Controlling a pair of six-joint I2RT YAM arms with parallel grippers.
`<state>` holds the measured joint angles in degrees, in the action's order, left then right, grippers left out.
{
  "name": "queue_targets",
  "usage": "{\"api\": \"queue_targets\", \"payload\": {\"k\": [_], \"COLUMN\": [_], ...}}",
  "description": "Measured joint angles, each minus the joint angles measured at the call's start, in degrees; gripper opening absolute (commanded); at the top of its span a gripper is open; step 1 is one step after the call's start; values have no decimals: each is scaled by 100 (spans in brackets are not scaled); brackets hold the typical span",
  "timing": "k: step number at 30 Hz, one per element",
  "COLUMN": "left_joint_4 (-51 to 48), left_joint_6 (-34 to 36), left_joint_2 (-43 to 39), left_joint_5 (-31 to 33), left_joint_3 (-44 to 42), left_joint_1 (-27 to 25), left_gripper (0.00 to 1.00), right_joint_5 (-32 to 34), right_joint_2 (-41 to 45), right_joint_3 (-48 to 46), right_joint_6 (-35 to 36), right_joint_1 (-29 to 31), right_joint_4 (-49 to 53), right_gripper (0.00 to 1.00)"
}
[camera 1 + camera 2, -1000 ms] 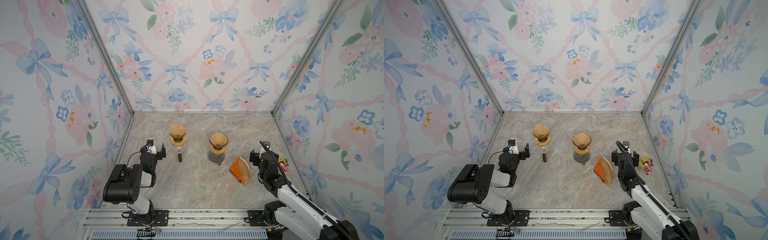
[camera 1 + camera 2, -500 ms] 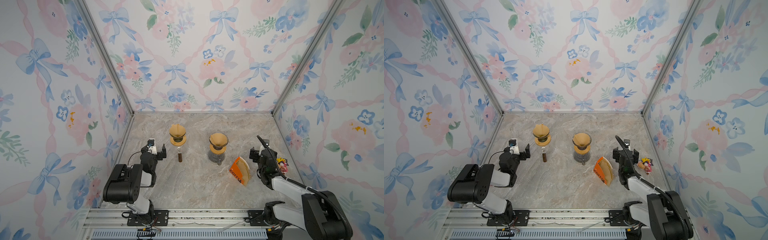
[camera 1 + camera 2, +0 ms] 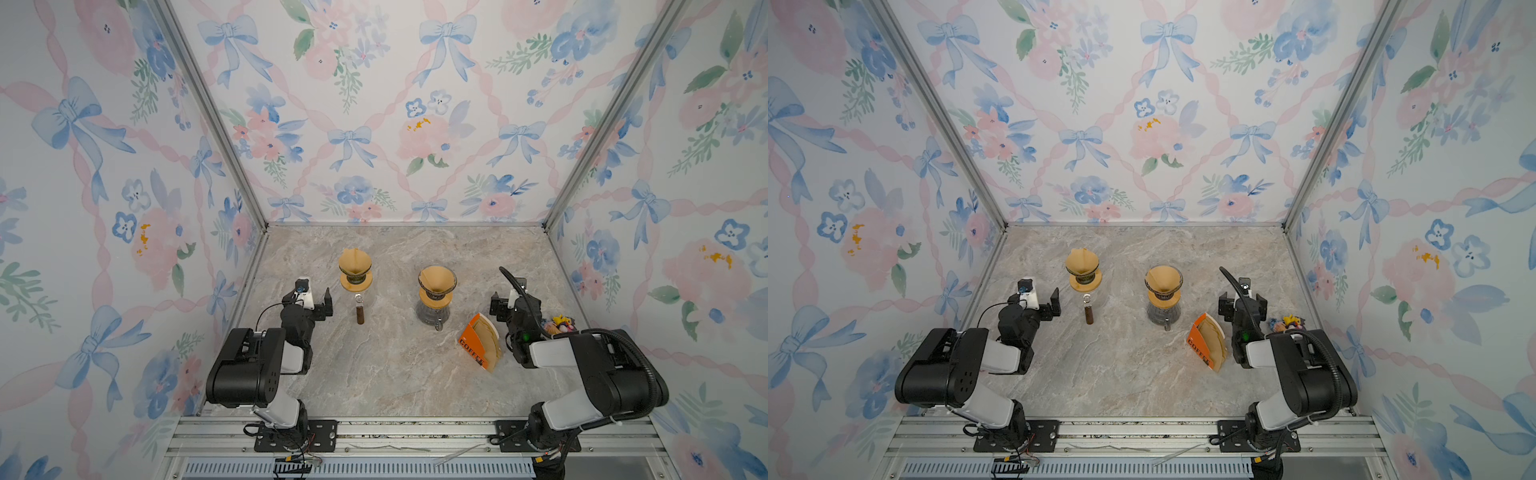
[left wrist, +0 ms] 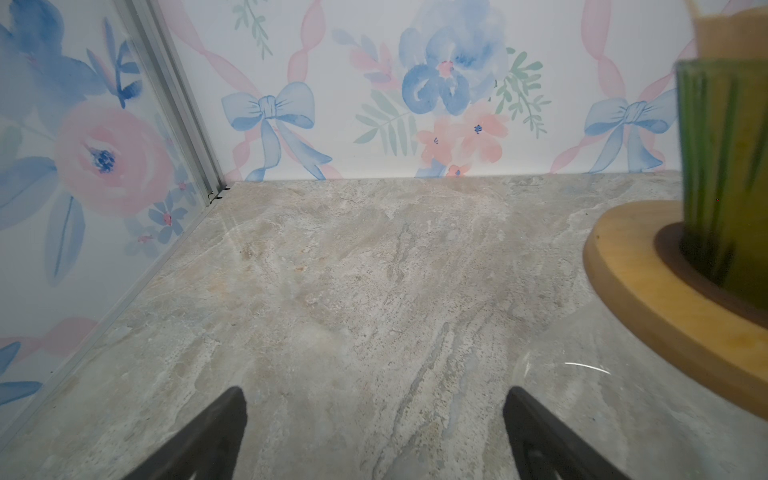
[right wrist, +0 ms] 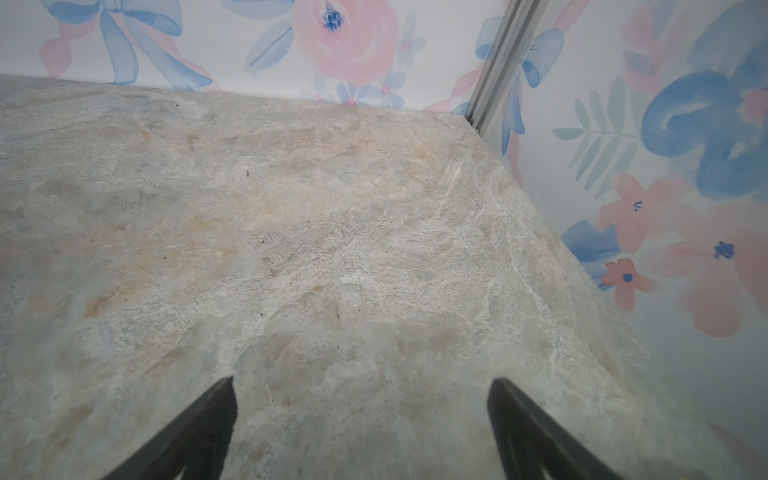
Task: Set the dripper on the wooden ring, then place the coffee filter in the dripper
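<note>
Two drippers on desk (image 3: 374,374): left dripper (image 3: 354,279), right dripper (image 3: 436,294), each seemingly lined already with a brown filter (image 3: 437,276). Pack (image 3: 482,343) of spare filters: upright, mouth up, long side roughly front to back, just inward of right hand (image 5: 363,380); right arm nearer. Left hand (image 4: 374,390) just beside left dripper. Both hands spread wide, empty. Desk marbled, flat. Floral walls (image 3: 374,124) close on three sides

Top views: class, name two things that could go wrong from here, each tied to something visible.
1. The filter pack stands on edge beside the open right gripper; a sideways reach could topple it.
2. The open left gripper sits close to the left dripper, perched on a glass carafe; a swing might knock it off.
</note>
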<state>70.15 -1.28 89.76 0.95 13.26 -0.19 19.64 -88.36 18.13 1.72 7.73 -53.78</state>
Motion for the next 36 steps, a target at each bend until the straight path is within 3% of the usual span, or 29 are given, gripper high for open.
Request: {"api": "queue_targets", "payload": {"k": [14,22,36], "left_joint_4": [0,2,0], "left_joint_6": [0,0,0], "left_joint_2": [0,0,0], "left_joint_5": [0,-2,-2], "left_joint_3": [0,0,0], "left_joint_1": [0,0,0], "left_gripper": [98,98,98], "right_joint_5": [-603,-1711,-968], "right_joint_2": [-63,-63,-63], "right_joint_3": [293,293,293], "right_joint_6": [-170,-168,-192], "right_joint_1": [-339,-693,-424], "right_joint_4": [37,42,63], "right_gripper": [96,96,96]}}
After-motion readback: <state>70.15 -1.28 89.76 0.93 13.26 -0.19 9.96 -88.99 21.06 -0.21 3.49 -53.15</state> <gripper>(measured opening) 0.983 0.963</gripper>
